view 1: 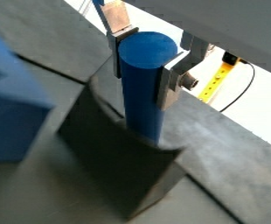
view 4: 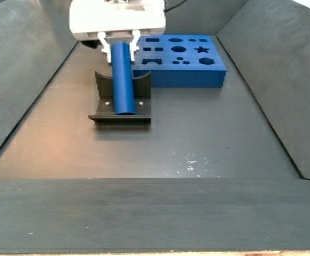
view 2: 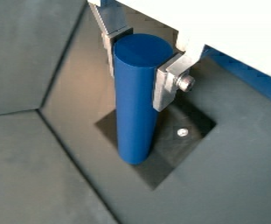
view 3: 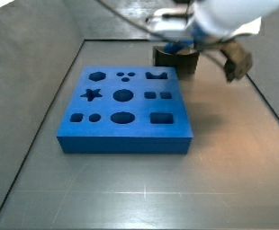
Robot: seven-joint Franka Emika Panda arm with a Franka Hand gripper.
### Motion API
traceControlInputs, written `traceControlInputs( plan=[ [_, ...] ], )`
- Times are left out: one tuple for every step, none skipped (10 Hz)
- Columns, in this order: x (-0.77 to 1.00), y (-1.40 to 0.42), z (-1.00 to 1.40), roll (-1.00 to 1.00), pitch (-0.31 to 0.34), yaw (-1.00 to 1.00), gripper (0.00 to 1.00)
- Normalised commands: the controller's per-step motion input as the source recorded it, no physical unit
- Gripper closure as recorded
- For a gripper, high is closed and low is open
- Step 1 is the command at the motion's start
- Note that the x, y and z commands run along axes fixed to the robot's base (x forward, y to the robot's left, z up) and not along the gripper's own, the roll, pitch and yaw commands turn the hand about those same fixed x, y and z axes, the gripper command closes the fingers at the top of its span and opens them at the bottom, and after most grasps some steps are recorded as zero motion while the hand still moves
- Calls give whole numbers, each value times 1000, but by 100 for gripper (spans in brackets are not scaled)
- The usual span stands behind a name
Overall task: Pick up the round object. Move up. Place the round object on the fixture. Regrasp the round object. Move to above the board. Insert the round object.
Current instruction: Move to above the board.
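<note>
The gripper (view 2: 144, 70) has its 2 silver fingers (view 2: 163, 80) clamped on the upper part of the round object (view 2: 138, 96), which leans at a slant with its lower end down at the fixture (view 4: 122, 108). In my judgement this is the lifting step: the jaws stay closed to take the peg out of the fixture before insertion.

The board (view 4: 183, 60) lies just beside the fixture (its holes all show empty in a side view), so it must be cleared by lifting first. Nothing else stands on the grey floor (view 4: 198, 140); in a side view the arm hides a small part of the fixture (view 3: 175, 61)
</note>
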Motion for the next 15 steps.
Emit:
traceControlInputs(
  plan=[
    [156, 219, 1000, -207, -35, -46, 100],
    [147, 210, 1000, -176, -30, -50, 100],
    [142, 206, 1000, -157, -22, -50, 100],
    [130, 199, 1000, -116, 3, -48, 100],
    [125, 194, 1000, -102, 14, -48, 100],
    [116, 183, 1000, -80, 41, -40, 100],
    [110, 176, 1000, -68, 63, -31, 100],
    [101, 161, 1000, -62, 95, -19, 100],
    [99, 154, 1000, -57, 108, -9, 100],
    [94, 132, 1000, -50, 139, 20, 100],
    [93, 122, 1000, -47, 150, 31, 100],
    [93, 100, 1000, -41, 166, 57, 100],
    [95, 84, 1000, -40, 165, 76, 100],
    [89, 68, 979, -42, 164, 93, 100],
    [70, 42, 809, -45, 150, 106, 100]
  ],
)
